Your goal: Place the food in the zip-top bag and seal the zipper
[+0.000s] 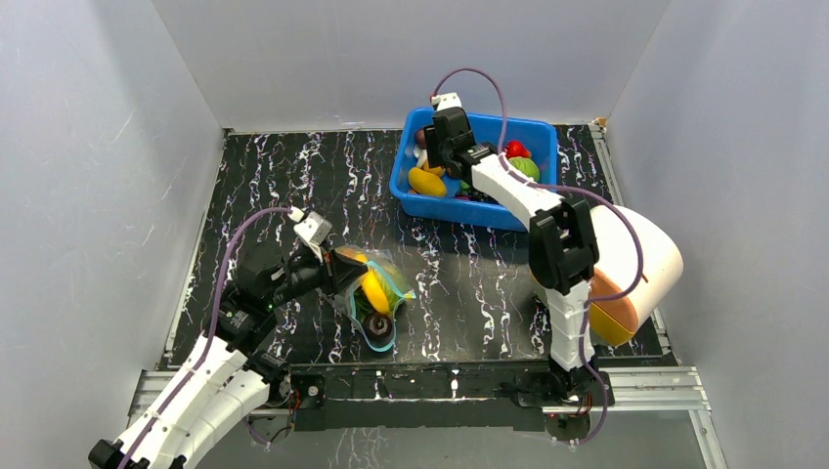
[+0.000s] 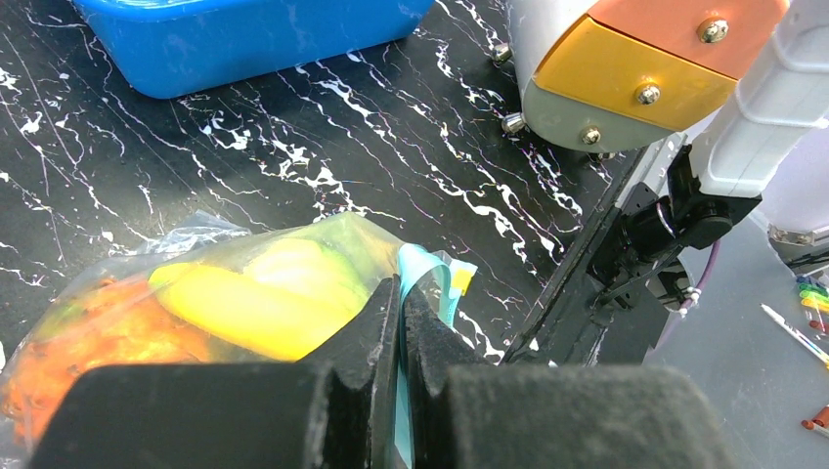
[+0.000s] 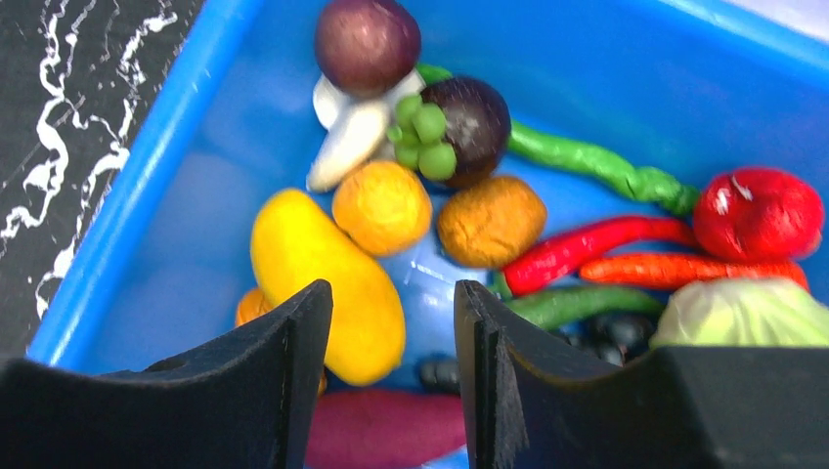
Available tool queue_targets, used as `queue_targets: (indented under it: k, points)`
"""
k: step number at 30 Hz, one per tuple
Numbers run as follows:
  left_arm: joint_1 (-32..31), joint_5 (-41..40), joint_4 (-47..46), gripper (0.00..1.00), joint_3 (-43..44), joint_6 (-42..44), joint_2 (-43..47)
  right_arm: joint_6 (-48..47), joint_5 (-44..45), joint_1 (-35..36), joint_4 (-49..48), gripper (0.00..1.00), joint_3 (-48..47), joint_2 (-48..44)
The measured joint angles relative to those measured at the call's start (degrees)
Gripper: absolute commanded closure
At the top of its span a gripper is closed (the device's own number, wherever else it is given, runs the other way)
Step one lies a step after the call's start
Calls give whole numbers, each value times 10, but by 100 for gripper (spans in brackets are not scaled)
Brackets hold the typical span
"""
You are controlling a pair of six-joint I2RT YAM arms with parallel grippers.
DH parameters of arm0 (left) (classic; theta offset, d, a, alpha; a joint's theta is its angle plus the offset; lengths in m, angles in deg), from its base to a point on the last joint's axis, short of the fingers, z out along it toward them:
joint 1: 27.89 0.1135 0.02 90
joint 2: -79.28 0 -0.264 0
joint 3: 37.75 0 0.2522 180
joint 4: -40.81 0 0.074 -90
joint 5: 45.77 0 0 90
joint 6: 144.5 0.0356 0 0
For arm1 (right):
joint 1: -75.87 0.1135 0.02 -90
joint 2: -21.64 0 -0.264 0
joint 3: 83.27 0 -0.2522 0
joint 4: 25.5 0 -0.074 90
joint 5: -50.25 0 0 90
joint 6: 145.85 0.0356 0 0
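The bin (image 1: 459, 210) is moulded in smooth, glossy blue plastic, and the toy food (image 3: 327, 278) inside it is finished shiny. The table (image 1: 293, 176) under the bin is surfaced in white-veined black. The bag (image 1: 376, 293) apart from the bin is made of clear crinkled film, and the fingers (image 3: 244, 391) of the right gripper (image 3: 393, 293) over the bin are left matt and grainy.

top: overhead, whole table (image 1: 293, 176) | left wrist: close on bag (image 2: 244, 283) | right wrist: seemingly just above bin (image 3: 166, 205)

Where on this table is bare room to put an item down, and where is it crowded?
Bare: table left of the blue bin, and between zip-top bag and right arm. Crowded: inside the bin, under the right claw.
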Motion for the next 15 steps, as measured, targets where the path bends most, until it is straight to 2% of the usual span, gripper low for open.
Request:
queue_targets:
  k: [3,7,15]
  points:
    - [0,-1,5,100,0,0,8,-12,-3,0,-6,57,-48,43]
    - [0,-4,14,100,1,0,16,-31,2,0,-8,65,-95,88]
    - [0,-5,28,100,7,1,16,-67,26,0,-20,71,-163,149]
